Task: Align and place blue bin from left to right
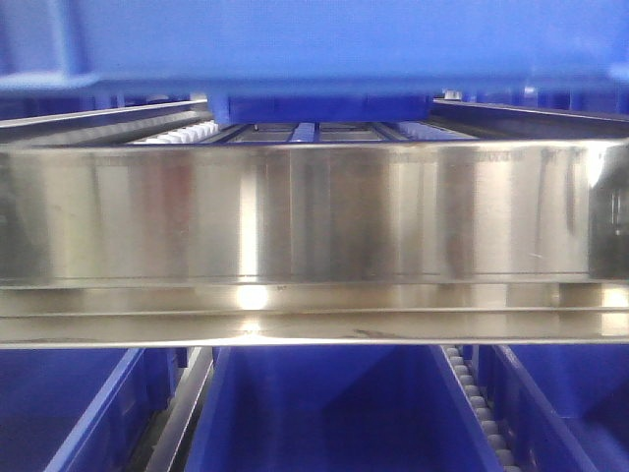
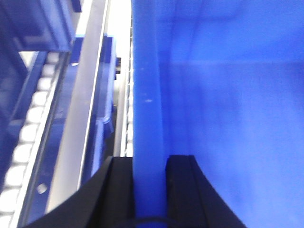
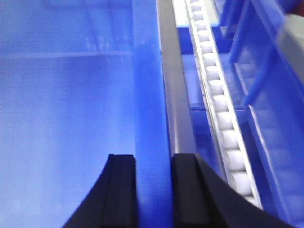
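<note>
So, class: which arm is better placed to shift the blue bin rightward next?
Neither stands out: the left pincer and right pincer each straddle a wall of the blue bin, closed tight on it. Likely both should carry it together.

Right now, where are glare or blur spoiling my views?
Front-facing view: bright glare streaks on the steel rail, and the blue bin above it is out of focus. Left wrist view: bin wall soft, with a white blowout top centre. Right wrist view: the white rollers are overexposed and the whole frame is soft.
</note>
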